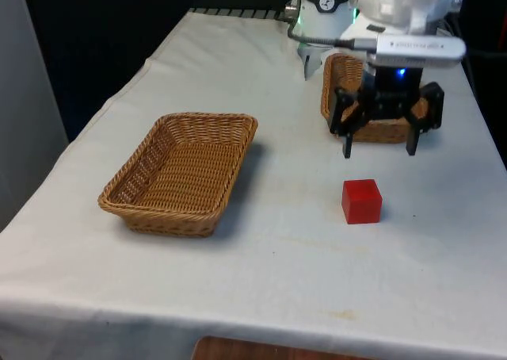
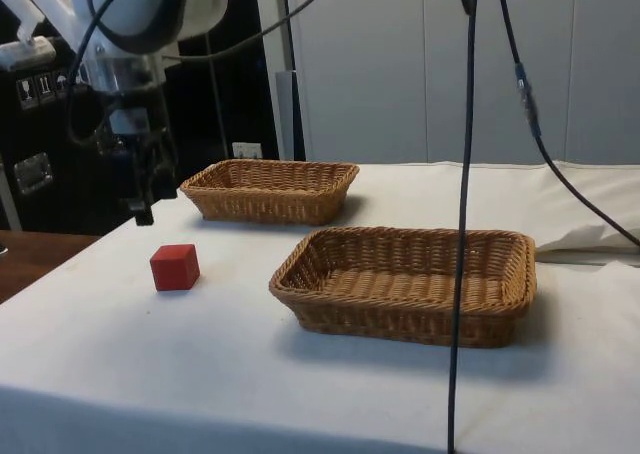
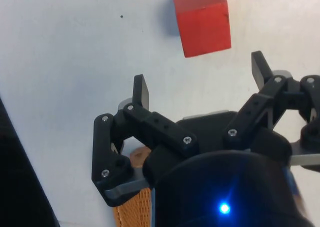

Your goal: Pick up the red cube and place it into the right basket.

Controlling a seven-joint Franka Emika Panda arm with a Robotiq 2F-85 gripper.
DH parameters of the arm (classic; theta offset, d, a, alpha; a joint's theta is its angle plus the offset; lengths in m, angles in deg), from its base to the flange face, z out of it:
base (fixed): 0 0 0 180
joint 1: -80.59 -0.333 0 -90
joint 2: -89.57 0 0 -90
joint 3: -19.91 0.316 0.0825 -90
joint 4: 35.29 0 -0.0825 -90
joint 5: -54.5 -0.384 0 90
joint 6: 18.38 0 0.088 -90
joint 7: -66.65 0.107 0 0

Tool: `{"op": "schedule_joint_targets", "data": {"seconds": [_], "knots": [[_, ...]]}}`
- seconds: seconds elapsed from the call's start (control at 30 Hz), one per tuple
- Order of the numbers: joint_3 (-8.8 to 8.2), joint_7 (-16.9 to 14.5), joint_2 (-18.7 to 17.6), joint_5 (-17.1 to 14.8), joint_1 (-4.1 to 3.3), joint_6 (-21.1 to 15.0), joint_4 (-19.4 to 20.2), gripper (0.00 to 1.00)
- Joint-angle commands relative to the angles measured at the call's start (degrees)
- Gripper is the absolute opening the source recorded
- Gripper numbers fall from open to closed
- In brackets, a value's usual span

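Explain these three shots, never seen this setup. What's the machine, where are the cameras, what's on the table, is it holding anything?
The machine is a white robot arm ending in a black gripper with two fingers. One picture is taken from across the table and faces the arm, one from the table's side, and one from a camera on the wrist that looks down past the fingers.

On the white cloth lie a red cube and two wicker baskets: a larger-looking near basket on the front view's left, and a far basket behind the gripper.

Nothing is held. The jaws stand open, above the cloth, just short of the cube, which sits untouched on the table, outside both baskets.
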Motion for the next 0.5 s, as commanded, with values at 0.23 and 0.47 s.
{"op": "schedule_joint_targets", "data": {"seconds": [0.23, 0.47], "knots": [[0.69, -0.9, -2.8, -1.9, 0.46, -2.2, -0.1, 1.0], [0.8, -1.1, -5.0, -3.0, 0.4, -3.9, -0.5, 1.0]]}}
